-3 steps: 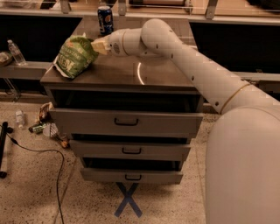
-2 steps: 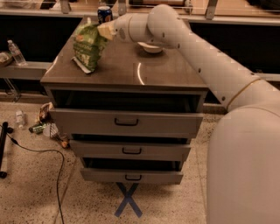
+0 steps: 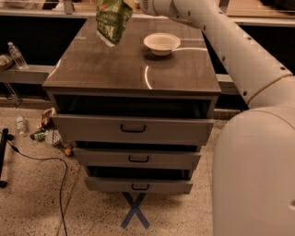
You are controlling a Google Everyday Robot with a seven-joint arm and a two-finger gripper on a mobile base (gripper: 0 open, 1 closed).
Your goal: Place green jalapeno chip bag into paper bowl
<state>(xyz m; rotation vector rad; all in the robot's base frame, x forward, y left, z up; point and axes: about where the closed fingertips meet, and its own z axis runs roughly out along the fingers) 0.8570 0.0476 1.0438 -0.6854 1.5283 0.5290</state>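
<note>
The green jalapeno chip bag (image 3: 112, 20) hangs in the air above the back left of the cabinet top (image 3: 115, 69), clear of its surface. My gripper (image 3: 135, 3) is out of view above the top edge, shut on the bag. Its white arm runs off to the right. The paper bowl (image 3: 161, 43) stands empty on the cabinet top, to the right of the bag and lower than it. The bag is left of the bowl, not over it.
The grey cabinet has three drawers (image 3: 133, 129) pulled slightly open. A water bottle (image 3: 16, 55) stands on a ledge at the left. Another bottle (image 3: 20, 124), litter and a black cable (image 3: 55, 166) lie on the floor. A blue tape X (image 3: 135, 211) marks the floor in front.
The gripper has lifted the chip bag off the cabinet top and carried it up and to the right, closer to the bowl. The bowl has not moved.
</note>
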